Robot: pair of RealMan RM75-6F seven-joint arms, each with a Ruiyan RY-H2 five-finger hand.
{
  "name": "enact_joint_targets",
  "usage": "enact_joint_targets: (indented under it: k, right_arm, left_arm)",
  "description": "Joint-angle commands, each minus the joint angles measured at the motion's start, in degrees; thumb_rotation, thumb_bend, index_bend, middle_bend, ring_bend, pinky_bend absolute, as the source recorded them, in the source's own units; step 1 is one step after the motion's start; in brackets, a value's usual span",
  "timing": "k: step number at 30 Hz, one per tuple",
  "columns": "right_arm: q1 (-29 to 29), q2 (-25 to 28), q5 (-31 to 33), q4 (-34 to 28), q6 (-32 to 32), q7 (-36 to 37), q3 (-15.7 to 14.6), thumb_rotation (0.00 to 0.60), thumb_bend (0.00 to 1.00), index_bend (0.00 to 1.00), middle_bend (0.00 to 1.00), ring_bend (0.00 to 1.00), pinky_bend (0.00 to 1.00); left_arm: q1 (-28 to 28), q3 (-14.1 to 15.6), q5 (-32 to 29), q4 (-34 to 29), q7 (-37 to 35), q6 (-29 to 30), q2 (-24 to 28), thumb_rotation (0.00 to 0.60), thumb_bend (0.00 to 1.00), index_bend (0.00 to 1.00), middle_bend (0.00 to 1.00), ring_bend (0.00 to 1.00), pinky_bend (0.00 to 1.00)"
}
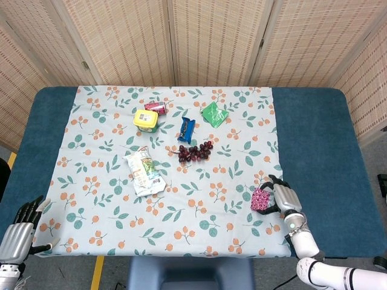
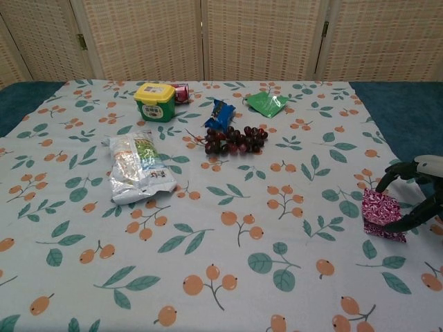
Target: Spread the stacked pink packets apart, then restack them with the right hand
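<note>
We see a folding woven-reed screen [image 1: 211, 39] behind the blue table [image 1: 314, 145], its floral tablecloth [image 1: 109, 181] evenly lit; grey floor [image 1: 375, 157] beside.

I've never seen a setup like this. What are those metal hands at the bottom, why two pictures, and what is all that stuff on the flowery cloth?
Both pictures show one moment, taken by two cameras on the robot itself: one at its head looking down, one at its chest looking across the table. The robot has two arms ending in human-like hands.

Its right hand holds a pink packet over a second pink packet, whose edge shows beneath; whether they touch I cannot tell. Its left hand rests at the near left corner, fingers apart, holding nothing.

On the tablecloth lie a white snack bag, a bunch of dark grapes, a blue wrapper, a green packet, a yellow-lidded tub and a small red can behind it.
</note>
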Motion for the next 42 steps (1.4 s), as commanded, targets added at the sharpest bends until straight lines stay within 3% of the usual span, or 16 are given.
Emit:
enact_joint_targets:
  k: [1,27,30,38,42]
  right_arm:
    - [-0.1,-0.3,0.0,0.2,-0.1,0.1,0.0,0.552,0.10,0.30,0.06,0.00,0.00]
    - [-1.6,1.0,-2.1,-0.4,-0.1,1.9,0.5,0.550,0.10,0.20,0.06,0.00,0.00]
    - [-3.0,3.3,-6.3,-2.6,1.8,3.5,0.5,0.553,0.10,0.20,0.06,0.00,0.00]
    - [-10.0,10.0,-31.4,-4.8,14.6,9.0,-3.6,0.557,0.10,0.20,0.09,0.00,0.00]
    - [-13.6,12.9,-40.0,-4.4,20.7,13.6,-5.3,0.559,0.10,0.20,0.11,0.01,0.00]
  left_arm:
    - [0.0,0.0,0.0,0.1,-0.2,0.0,-0.1,0.600,0.19,0.01,0.00,0.03,0.00]
    - [-0.1,0.0,-0.2,0.2,-0.4,-0.2,-0.1,0.600,0.19,0.01,0.00,0.04,0.00]
    - [-0.1,-0.1,-0.3,0.0,-0.2,0.1,0.1,0.600,0.19,0.01,0.00,0.04,0.00]
    - [0.1,-0.8,-0.5,-3.2,2.2,1.4,1.7,0.600,0.19,0.01,0.00,0.04,0.00]
    - [0.4,-1.5,-0.7,-5.8,4.5,2.8,2.7,0.600,0.19,0.02,0.00,0.04,0.00]
